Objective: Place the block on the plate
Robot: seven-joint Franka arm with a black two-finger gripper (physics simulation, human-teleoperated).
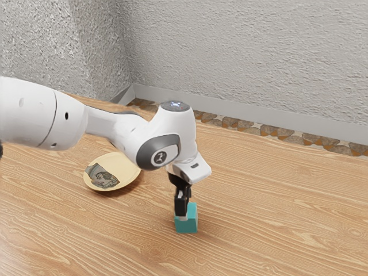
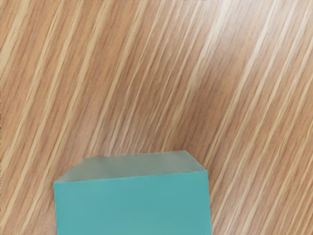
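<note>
Evidently the robot is at the grasping step — its gripper (image 1: 183,210) is down at the block (image 1: 187,225), whether pinching it one can't tell. Next: secure hold, then carry toward the plate (image 1: 130,173) — ten o'clock from the block in the exterior view.

Block (image 1: 188,225): partly hidden behind the gripper (image 1: 182,216) in the exterior view; cut off by the wrist view's lower edge. Gripper: hold on the block indistinct. Plate (image 1: 125,177): picture on it too small to make out in detail. Arm (image 1: 34,115): base end cut off at the exterior view's left. Dark piece (image 1: 1,150), same edge: mostly cut off, unidentifiable. Table (image 1: 276,218): cropped by the edges of both views.
</note>
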